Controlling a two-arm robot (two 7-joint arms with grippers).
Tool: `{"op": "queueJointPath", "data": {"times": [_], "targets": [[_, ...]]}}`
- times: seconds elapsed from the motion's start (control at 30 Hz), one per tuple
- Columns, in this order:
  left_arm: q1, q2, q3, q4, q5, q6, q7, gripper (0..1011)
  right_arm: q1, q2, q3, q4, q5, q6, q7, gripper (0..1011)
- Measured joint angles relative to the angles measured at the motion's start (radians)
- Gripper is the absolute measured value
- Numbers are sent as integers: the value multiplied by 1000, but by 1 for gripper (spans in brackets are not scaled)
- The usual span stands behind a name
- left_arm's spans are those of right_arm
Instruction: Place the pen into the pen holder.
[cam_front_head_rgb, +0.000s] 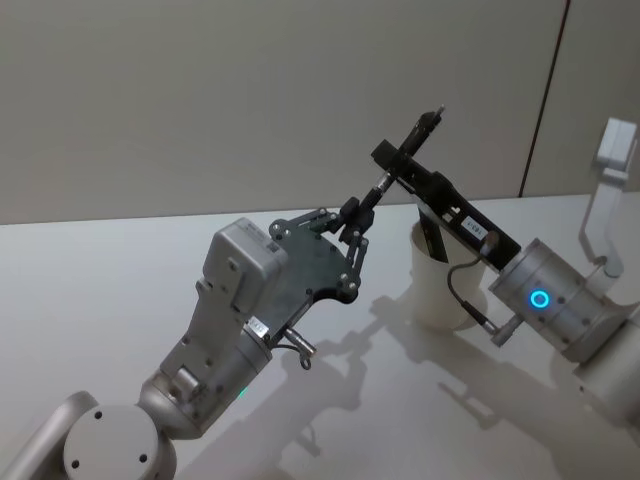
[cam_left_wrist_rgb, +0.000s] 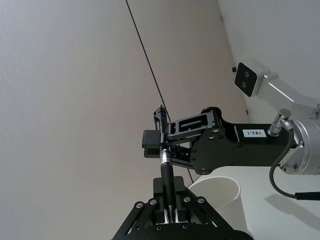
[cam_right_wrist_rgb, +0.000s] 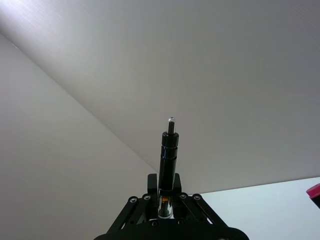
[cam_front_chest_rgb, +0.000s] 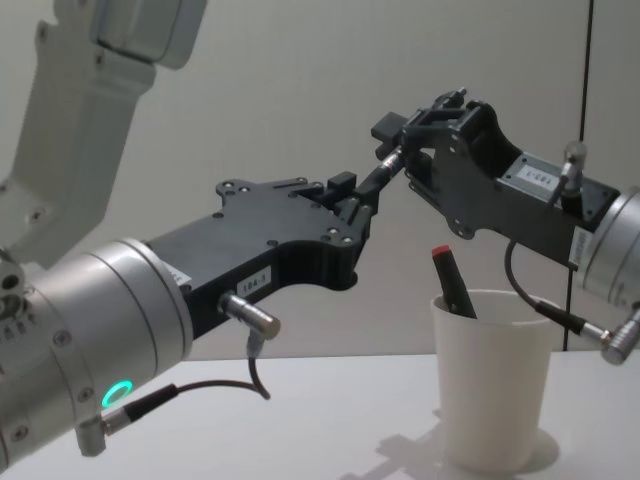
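Both arms meet in the air above the white tabletop (cam_front_head_rgb: 120, 270), and a black pen (cam_front_head_rgb: 400, 160) spans the gap between them. The left end effector (cam_front_head_rgb: 352, 222) pinches the pen's lower end, its fingers (cam_left_wrist_rgb: 172, 207) closed narrowly on the barrel in the left wrist view. The right end effector (cam_front_head_rgb: 400, 160) is clamped on the same pen higher up, with the pen's tip standing clear beyond its fingers in the right wrist view (cam_right_wrist_rgb: 169, 150). The pen lies tilted, rising from the left end effector toward the right one.

The pen holder (cam_front_chest_rgb: 492, 375), a plain white paper cup with a rolled rim, stands upright on the tabletop below the right end effector, and to the right of the left arm in the chest view. Another dark pen with a red cap (cam_front_chest_rgb: 452, 280) leans inside it, its top poking above the rim.

A white label on the right end effector's body reads "183-1" (cam_left_wrist_rgb: 254, 133). A similar label on the left end effector's body seems to read "184-1" (cam_front_chest_rgb: 250, 284), though it is hard to make out. A blue ring light (cam_front_head_rgb: 540, 298) glows on the right wrist, and a green one (cam_front_chest_rgb: 118, 394) on the left.
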Motion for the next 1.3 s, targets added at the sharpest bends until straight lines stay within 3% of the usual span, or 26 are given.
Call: {"op": "queueJointPath", "data": {"times": [0.8,1.3], "targets": [[0,0,0,-1,0,-2,0,154,0,1,1,2,-2,0,-5,131],[0,0,0,-1,0,-2,0,630,0,1,0,2,-2,0,-3,131]]}}
